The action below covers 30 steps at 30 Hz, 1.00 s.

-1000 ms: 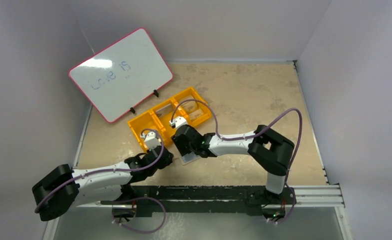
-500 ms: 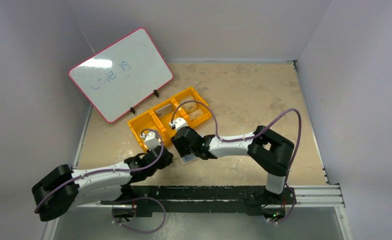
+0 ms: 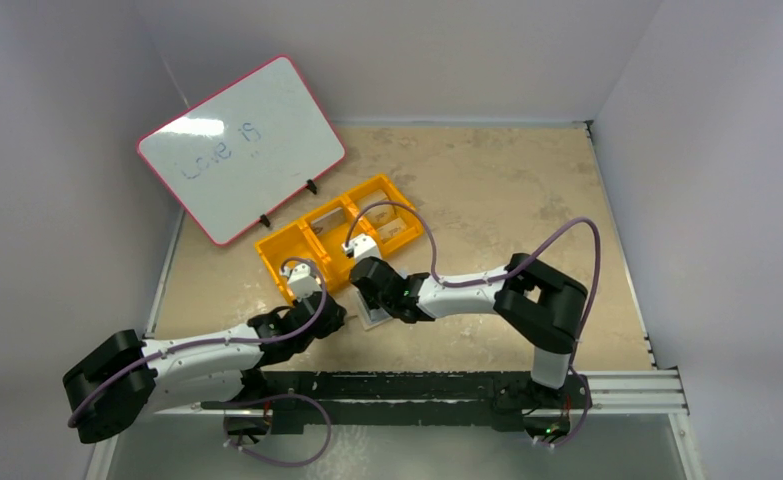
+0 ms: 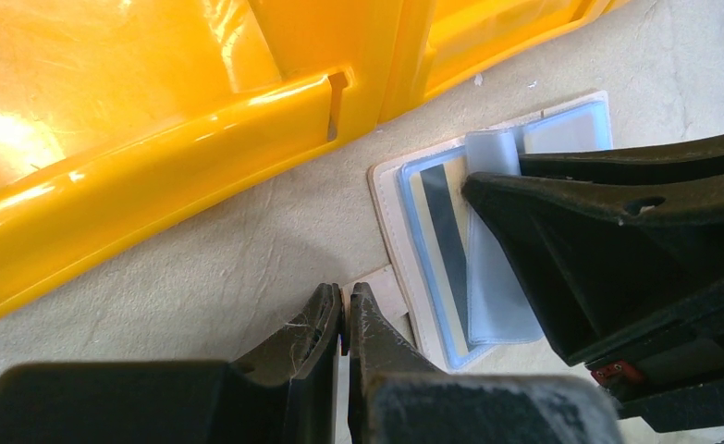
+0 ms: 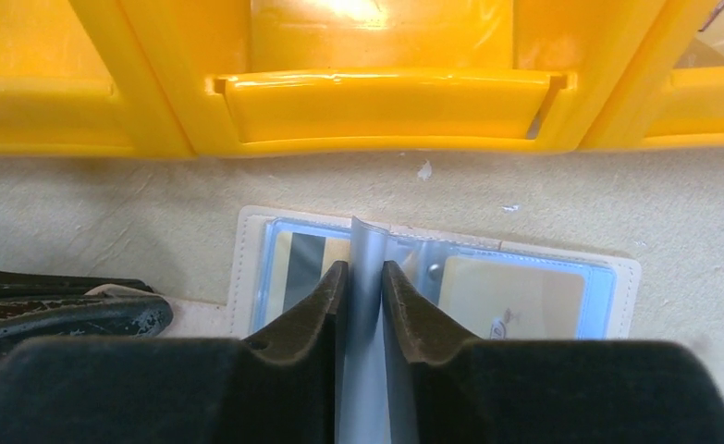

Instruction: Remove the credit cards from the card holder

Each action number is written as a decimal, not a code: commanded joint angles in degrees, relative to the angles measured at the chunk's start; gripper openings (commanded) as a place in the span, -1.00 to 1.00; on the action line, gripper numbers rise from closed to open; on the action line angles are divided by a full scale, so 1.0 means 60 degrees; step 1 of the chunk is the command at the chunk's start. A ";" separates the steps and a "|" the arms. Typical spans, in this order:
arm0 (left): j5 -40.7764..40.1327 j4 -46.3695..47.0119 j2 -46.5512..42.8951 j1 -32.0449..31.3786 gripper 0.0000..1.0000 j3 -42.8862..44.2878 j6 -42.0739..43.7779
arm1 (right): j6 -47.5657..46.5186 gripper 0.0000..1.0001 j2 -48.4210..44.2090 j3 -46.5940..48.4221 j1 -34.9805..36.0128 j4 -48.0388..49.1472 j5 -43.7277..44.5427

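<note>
Lying open and flat on the mottled beige bench [image 5: 108,199], the card holder [image 5: 624,282] sits just beside the glossy yellow plastic bin [image 5: 376,102]. Its cream border frames two light-blue windowed panels. A tan credit card [image 5: 295,264] with a dark stripe shows through one panel, and a second tan card [image 5: 515,282] shows through the other. The right gripper [image 5: 365,270] has its matte black fingers clamped on a thin, translucent grey-blue plastic sleeve [image 5: 365,242] that stands up from the holder's middle fold. The left gripper [image 4: 344,298] has its fingers pressed together on a thin cream tab [image 4: 383,285] jutting from the holder's edge.
</note>
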 commanded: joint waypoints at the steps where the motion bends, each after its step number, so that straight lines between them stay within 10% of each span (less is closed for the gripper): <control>1: -0.0236 -0.0174 -0.0100 -0.0049 -1.00 -0.0013 -0.0093 | 0.0384 -0.64 0.0196 -0.0460 -0.0018 -0.1499 0.0413; 7: -0.0310 -0.0465 -0.0196 -0.0047 -1.00 0.0007 -0.0146 | 0.0744 -0.82 -0.1410 -0.0709 -0.1002 -0.1444 0.0148; 15: -0.0274 -0.0332 -0.0008 -0.0047 -1.00 0.0044 -0.0076 | 0.0971 -0.34 -0.1634 -0.1681 -0.2096 -0.0947 -0.0950; 26: -0.0232 -0.0454 0.0031 -0.0051 -1.00 0.0302 0.0125 | 0.1497 -0.18 -0.3372 -0.1700 -0.2156 -0.1661 -0.0549; 30: -0.0208 -0.0594 -0.0147 -0.0051 -0.77 0.0493 0.0239 | 0.0861 -0.07 -0.4172 -0.1751 -0.2160 -0.0766 -0.2663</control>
